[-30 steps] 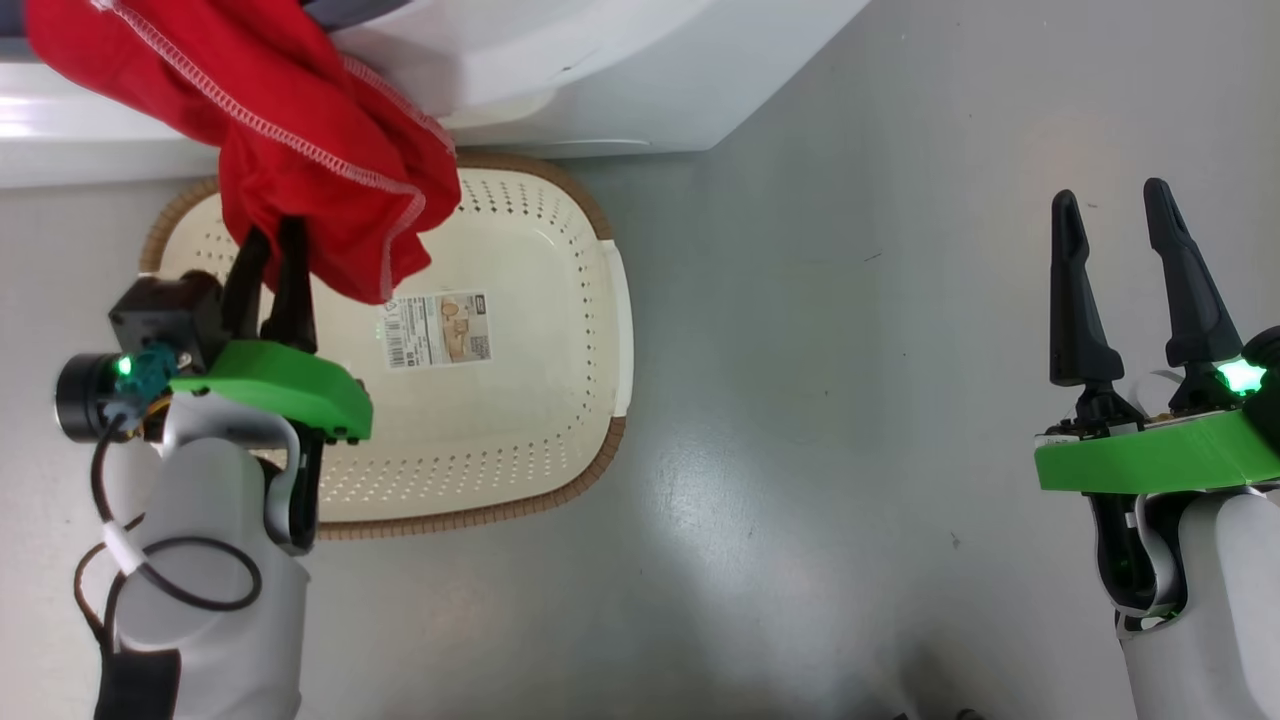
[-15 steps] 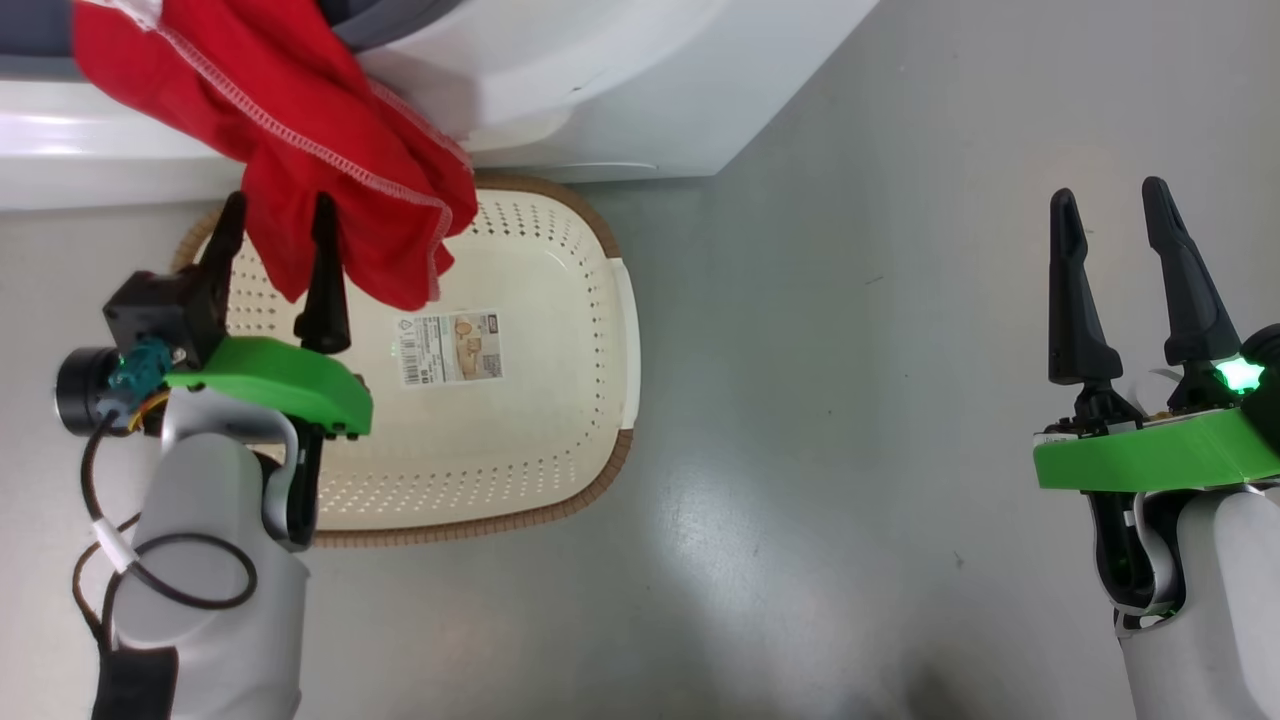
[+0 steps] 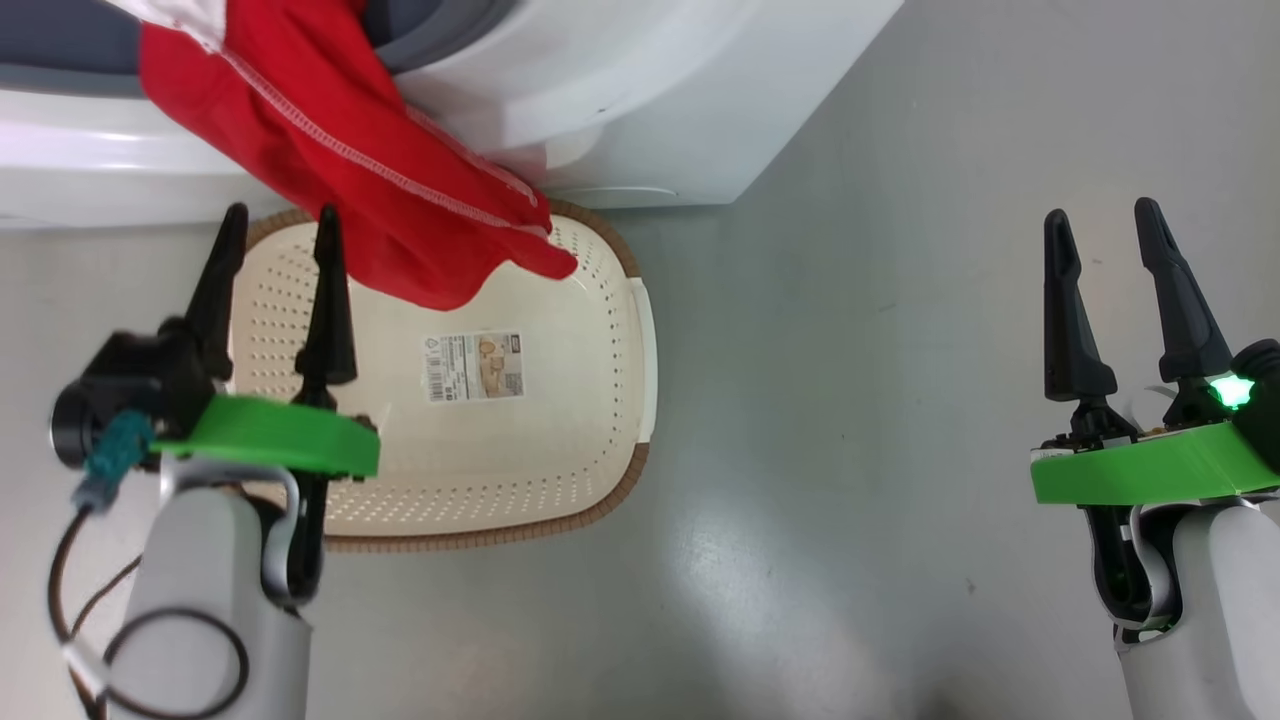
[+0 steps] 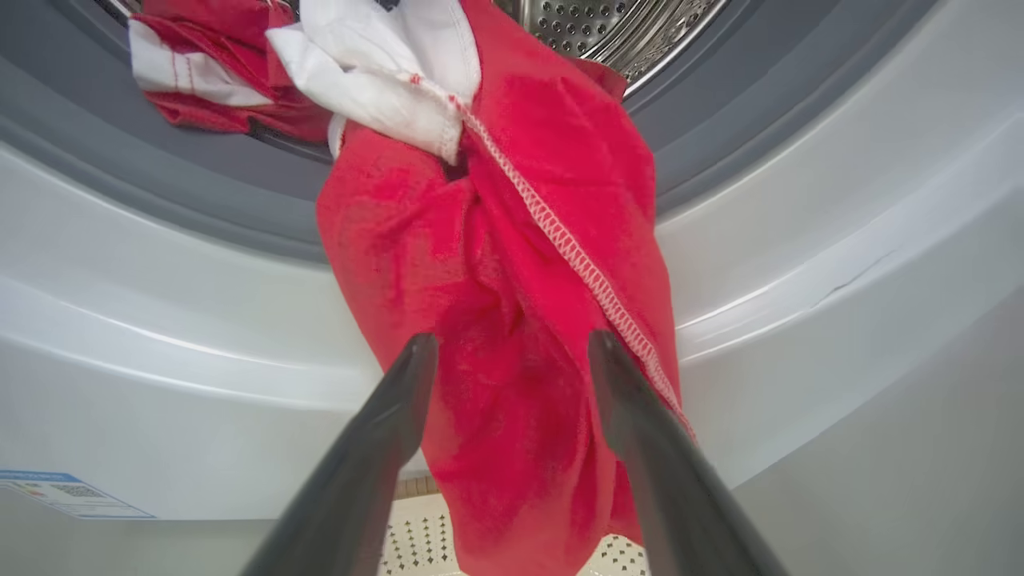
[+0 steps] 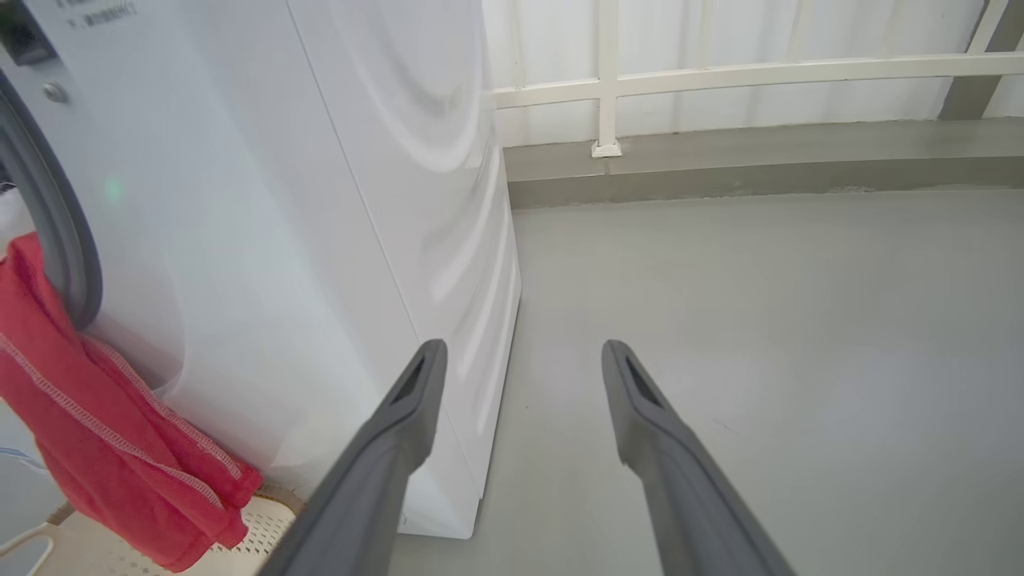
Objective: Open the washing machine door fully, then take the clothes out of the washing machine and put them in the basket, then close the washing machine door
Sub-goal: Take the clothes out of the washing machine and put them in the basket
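The smooth grey floor (image 3: 850, 400) is carrying the white washing machine (image 3: 680, 90), and the cream perforated basket (image 3: 560, 450) is sitting flat just beside its base.

Red clothes (image 3: 380, 190), white stitching; cream, possibly brown-rimmed basket (image 3: 560, 440)

Legible text: none.

Paper label (image 3: 472, 367) on base of basket (image 3: 645, 330): barcode strip at left end, small product picture at right end, dark block in top right corner. Print too small to read.

Blue label (image 4: 50, 490) low on front of washing machine (image 4: 160, 384): lines of fine print, unreadable.

Grey lettering (image 5: 96, 10) at top of washing machine front, right wrist view: blurred, characters not made out.
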You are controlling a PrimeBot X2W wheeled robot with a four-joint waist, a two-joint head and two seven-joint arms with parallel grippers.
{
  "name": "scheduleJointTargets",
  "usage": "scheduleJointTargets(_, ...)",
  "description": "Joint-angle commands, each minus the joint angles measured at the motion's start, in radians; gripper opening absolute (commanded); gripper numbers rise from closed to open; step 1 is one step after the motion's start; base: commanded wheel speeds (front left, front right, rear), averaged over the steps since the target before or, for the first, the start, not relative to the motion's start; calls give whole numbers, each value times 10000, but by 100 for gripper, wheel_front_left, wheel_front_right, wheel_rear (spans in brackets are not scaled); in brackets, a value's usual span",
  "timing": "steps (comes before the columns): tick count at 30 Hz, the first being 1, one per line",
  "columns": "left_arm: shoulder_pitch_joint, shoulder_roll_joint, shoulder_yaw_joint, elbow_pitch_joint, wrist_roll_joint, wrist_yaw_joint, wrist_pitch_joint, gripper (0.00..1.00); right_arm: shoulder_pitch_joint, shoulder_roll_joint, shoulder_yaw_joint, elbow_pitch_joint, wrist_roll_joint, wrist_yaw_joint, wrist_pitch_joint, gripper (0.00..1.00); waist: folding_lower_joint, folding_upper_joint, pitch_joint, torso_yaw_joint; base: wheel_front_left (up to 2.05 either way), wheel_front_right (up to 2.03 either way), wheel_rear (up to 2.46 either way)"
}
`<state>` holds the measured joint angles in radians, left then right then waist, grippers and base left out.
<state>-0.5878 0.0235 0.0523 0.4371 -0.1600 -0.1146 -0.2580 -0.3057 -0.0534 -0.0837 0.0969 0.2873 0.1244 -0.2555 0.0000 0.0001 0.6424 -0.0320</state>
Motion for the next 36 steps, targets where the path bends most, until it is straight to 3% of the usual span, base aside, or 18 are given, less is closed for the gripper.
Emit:
scheduleJointTargets(1, 472, 268, 231, -452, -62, -31, -38, 100, 345, -12, 196, -210, -97, 63, -63, 100, 0, -1, -88, 54, 0, 0, 0)
scheduleJointTargets(21, 2774, 268, 199, -3320, -184, 263, -38, 100, 975, -171, 6, -168, -77, 63, -63, 100, 0, -1, -578, 234, 0, 0, 0)
scheduleJointTargets(36, 1441, 268, 329, -3046, -125, 356, -38, 100, 831, -127, 9, -114, -78, 63, -63, 100, 0, -1, -472, 318, 0, 0, 0)
